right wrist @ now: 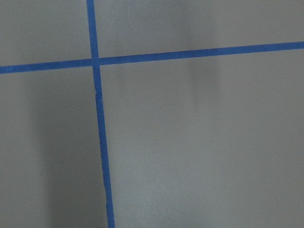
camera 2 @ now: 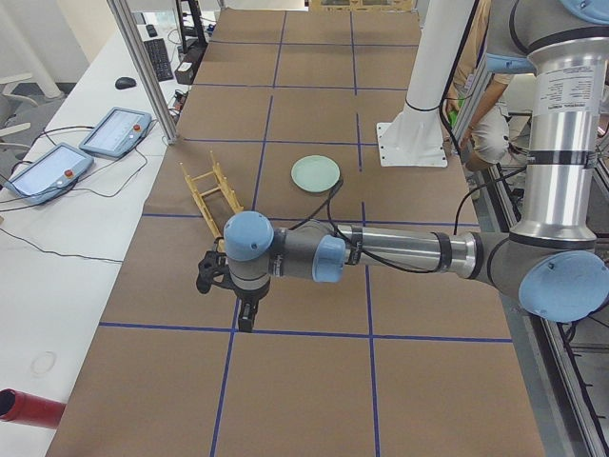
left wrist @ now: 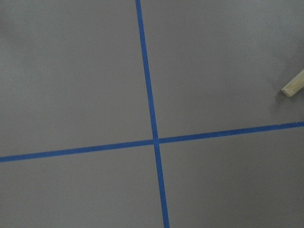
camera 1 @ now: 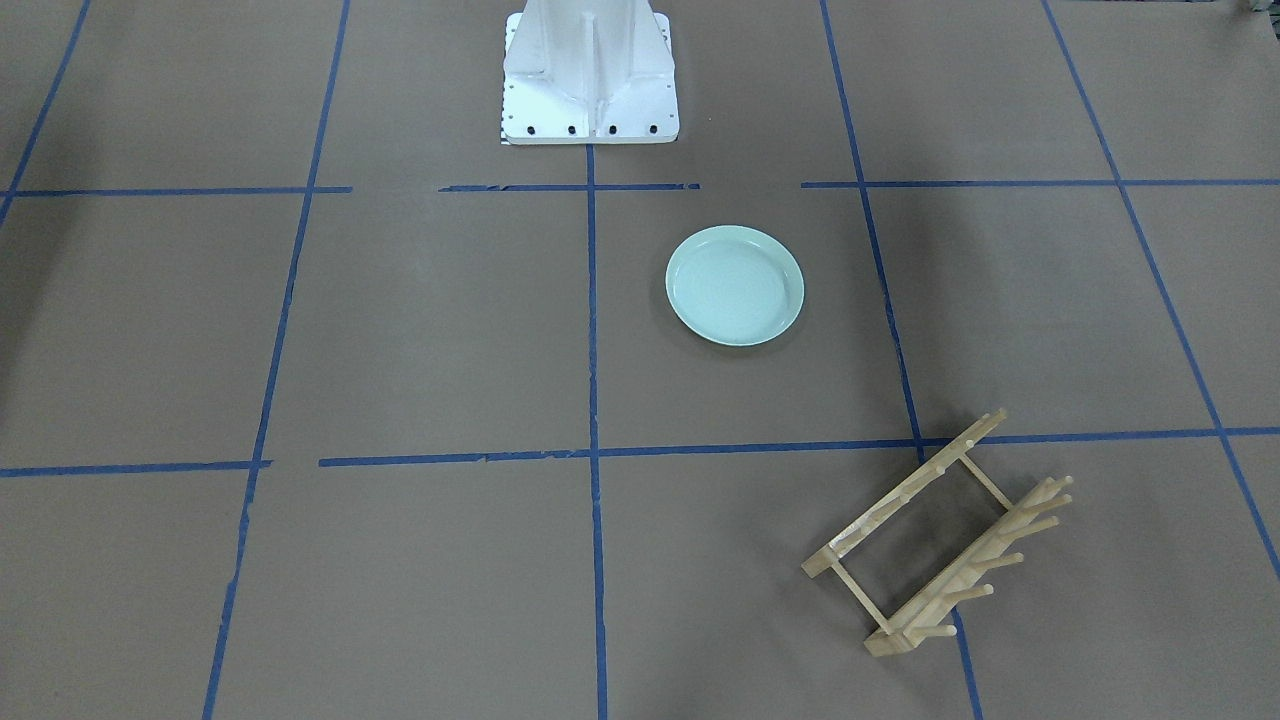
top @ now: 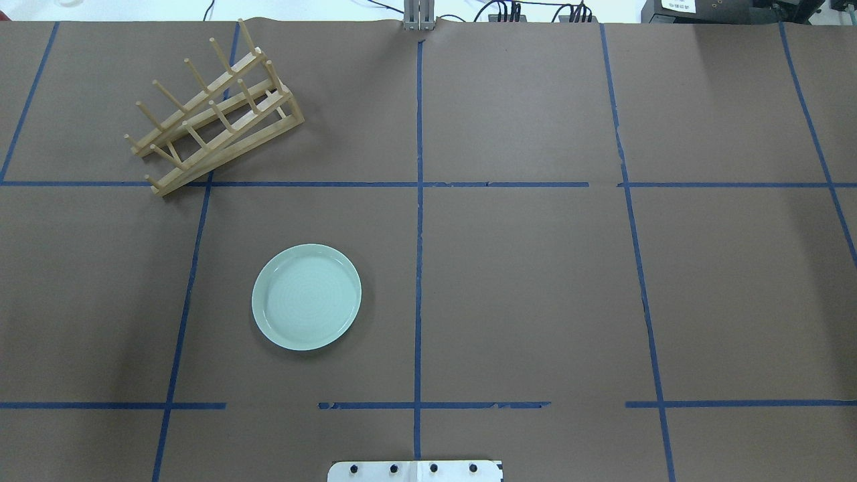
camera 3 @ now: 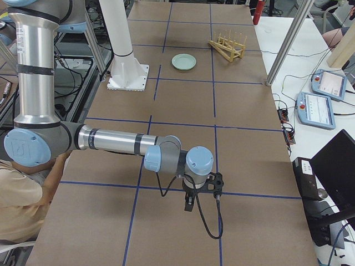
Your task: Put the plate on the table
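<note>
One mint-green plate (top: 306, 296), flat on the counter (top: 535, 281), lower left of overhead view, well apart from wooden peg rack (top: 213, 107), apparently already placed; left tool (camera 2: 246, 314) and right tool (camera 3: 189, 202) hang clear, opening cannot be told.

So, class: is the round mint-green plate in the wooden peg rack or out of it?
Out: the round mint-green plate lies flat on the brown taped table, apart from the wooden peg rack.

Brown taped table (top: 535, 281) carries the plate (top: 306, 296), wooden rack (top: 234, 144) and white base (top: 415, 471).
</note>
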`<action>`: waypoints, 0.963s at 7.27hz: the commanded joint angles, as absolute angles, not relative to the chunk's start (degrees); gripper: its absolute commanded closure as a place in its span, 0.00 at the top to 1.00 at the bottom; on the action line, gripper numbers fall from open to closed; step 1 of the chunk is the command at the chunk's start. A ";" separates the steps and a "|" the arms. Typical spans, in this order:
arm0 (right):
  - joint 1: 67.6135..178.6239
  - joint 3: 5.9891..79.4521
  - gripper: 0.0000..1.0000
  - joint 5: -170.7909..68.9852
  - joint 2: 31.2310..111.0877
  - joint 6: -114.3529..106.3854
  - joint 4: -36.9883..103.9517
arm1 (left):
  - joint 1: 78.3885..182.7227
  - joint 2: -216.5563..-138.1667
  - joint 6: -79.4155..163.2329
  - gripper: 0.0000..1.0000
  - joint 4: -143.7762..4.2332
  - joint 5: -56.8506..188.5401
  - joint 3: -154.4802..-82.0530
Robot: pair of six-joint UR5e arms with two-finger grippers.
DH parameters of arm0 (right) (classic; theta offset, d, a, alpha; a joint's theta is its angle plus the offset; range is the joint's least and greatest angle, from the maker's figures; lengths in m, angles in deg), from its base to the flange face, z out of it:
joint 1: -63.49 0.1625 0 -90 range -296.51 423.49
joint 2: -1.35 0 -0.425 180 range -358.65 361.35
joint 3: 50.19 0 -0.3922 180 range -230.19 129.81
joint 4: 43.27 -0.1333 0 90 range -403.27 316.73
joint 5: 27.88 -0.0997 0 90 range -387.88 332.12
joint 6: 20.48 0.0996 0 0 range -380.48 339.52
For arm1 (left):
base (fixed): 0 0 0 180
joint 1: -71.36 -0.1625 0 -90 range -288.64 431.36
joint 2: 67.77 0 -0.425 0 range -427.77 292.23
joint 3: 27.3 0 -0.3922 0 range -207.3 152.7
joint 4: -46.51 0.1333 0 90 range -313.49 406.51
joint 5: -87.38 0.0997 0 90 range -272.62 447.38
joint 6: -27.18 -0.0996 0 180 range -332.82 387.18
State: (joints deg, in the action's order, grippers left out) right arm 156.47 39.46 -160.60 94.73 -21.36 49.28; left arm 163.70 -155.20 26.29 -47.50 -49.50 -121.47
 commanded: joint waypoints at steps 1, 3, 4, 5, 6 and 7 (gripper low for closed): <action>156.48 39.46 1.00 -160.60 94.69 -21.36 49.28 | 163.65 -150.50 26.56 1.00 -49.54 -49.30 -121.69; 156.48 39.46 1.00 -160.60 94.69 -21.36 49.28 | 163.65 -150.91 26.91 1.00 -52.89 -49.12 -121.25; 156.48 39.46 1.00 -160.60 94.78 -21.36 49.28 | 163.73 -153.26 27.00 1.00 -52.81 -48.86 -121.34; 156.48 39.46 1.00 -160.60 94.69 -21.36 49.28 | 163.82 -154.07 27.00 1.00 -52.37 -48.94 -122.38; 156.48 39.46 1.00 -160.60 94.69 -21.36 49.28 | 163.73 -154.08 27.00 1.00 -52.46 -49.11 -123.44; 156.48 39.46 1.00 -160.60 94.69 -21.36 49.28 | 163.73 -154.16 27.09 1.00 -52.37 -49.29 -123.45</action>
